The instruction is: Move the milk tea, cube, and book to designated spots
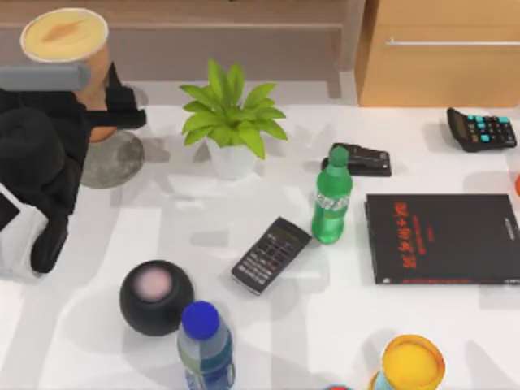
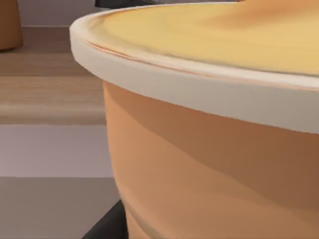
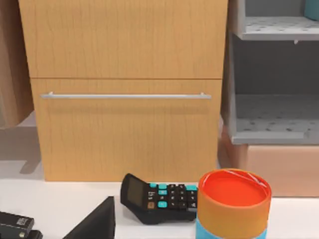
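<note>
The milk tea (image 1: 63, 36) is a tall orange-tan cup with a creamy top and a white rim, held up at the table's far left. My left gripper (image 1: 104, 120) is shut around its lower body, one black finger (image 1: 126, 118) showing to its right. The cup wall and rim (image 2: 209, 149) sit very close in the left wrist view. A grey round coaster (image 1: 110, 160) lies on the table just below the cup. The cube is out of view. The right wrist camera faces the cabinet from the table's right side.
A potted plant (image 1: 231, 114), green bottle (image 1: 331, 199), remote (image 1: 270, 254), thin black book (image 1: 443, 238), calculator (image 1: 481, 130), black round speaker (image 1: 156, 296), blue-capped bottle (image 1: 205, 345) and yellow-capped container (image 1: 413, 363) stand about. A drawer cabinet (image 3: 124, 89) and shelf (image 3: 279, 119) rise behind.
</note>
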Robot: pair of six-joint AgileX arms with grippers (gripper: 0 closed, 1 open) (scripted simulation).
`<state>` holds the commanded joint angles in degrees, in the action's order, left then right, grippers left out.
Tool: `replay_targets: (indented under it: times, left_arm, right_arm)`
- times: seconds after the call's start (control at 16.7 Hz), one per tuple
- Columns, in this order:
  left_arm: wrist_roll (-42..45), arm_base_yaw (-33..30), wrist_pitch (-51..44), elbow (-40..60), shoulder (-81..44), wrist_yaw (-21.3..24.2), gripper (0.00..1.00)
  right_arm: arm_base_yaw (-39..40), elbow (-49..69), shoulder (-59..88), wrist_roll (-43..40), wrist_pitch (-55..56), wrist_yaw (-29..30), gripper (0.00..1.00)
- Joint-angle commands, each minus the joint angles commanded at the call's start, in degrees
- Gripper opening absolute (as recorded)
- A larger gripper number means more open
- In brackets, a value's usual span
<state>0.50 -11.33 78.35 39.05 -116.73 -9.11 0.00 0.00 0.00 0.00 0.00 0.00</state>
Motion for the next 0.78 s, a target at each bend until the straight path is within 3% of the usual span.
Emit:
replay_targets:
  times: [0.78]
  left_arm:
    - [-0.15, -0.31, 7.34, 0.01, -7.55, 0.02, 0.00]
  right_arm:
    - [0.00, 0.00, 0.00, 0.00, 0.00, 0.00, 1.00]
